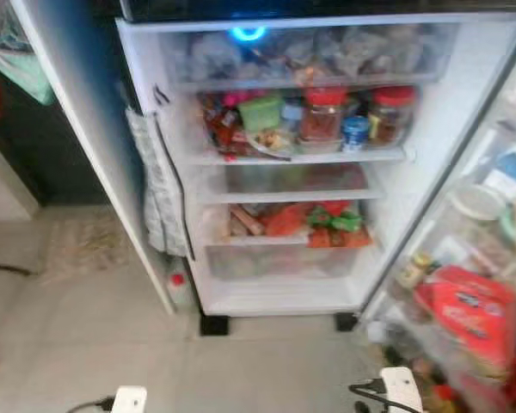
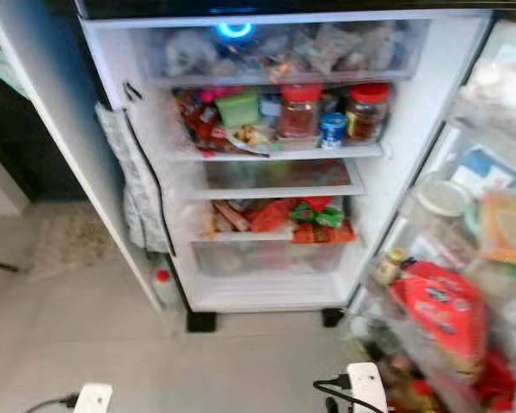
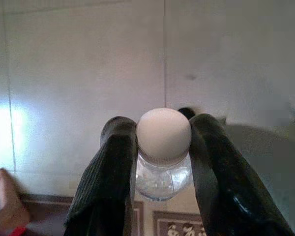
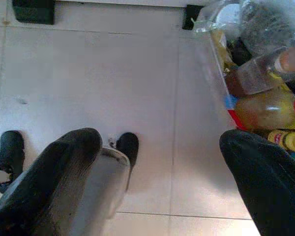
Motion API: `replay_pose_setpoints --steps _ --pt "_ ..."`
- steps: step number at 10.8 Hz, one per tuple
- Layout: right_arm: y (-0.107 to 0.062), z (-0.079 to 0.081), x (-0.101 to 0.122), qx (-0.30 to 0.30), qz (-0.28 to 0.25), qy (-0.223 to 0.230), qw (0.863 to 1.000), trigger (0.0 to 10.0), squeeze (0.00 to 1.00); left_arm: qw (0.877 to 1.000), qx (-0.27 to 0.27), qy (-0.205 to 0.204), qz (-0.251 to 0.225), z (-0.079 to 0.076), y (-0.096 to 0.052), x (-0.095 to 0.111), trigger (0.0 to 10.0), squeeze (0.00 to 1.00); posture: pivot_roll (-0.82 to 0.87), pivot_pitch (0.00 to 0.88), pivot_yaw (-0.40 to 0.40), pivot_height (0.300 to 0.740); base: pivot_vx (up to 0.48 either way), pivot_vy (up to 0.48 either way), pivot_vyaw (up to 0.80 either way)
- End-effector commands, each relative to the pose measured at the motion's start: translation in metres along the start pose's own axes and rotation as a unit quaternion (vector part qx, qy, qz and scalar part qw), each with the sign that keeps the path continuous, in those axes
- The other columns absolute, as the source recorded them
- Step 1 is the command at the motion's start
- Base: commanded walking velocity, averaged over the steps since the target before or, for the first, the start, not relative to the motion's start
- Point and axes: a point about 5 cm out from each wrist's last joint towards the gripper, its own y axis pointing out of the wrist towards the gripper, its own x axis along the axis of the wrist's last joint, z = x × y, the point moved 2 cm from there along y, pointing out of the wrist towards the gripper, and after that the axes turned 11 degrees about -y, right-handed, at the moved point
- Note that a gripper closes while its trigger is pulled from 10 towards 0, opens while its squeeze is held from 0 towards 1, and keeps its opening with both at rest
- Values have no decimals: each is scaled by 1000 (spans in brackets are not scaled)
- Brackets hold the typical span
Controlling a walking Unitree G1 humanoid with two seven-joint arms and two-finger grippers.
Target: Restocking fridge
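Left wrist view: left end effector [image 3: 162, 157] clamps a white-capped bottle [image 3: 163, 147]; right wrist view: right end effector [image 4: 160, 167] gapes empty.

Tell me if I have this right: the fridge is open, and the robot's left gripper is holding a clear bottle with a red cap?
Nearly. The fridge is open, and the left gripper holds a clear bottle, but its cap is white, not red, as the left wrist view shows.

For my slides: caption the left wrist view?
Left gripper clamps a white-capped clear bottle above the tiled floor.
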Motion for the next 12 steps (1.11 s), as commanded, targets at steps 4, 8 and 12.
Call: replay_pose_setpoints --steps 4,8,12 --pt "1 -4 3 -65 5 -47 997 10000 0 1000 0 1 9 8 -3 -7 10000 0 -37 32 15 740 0 0 0" --pt "1 -9 4 -98 19 -89 991 10000 0 1000 -1 0 7 8 -2 -7 10000 0 -33 31 14 740 0 0 0" --pt "0 -14 2 -124 42 -130 983 10000 0 1000 -1 2 7 8 -2 -7 10000 0 -32 36 14 740 0 0 0"
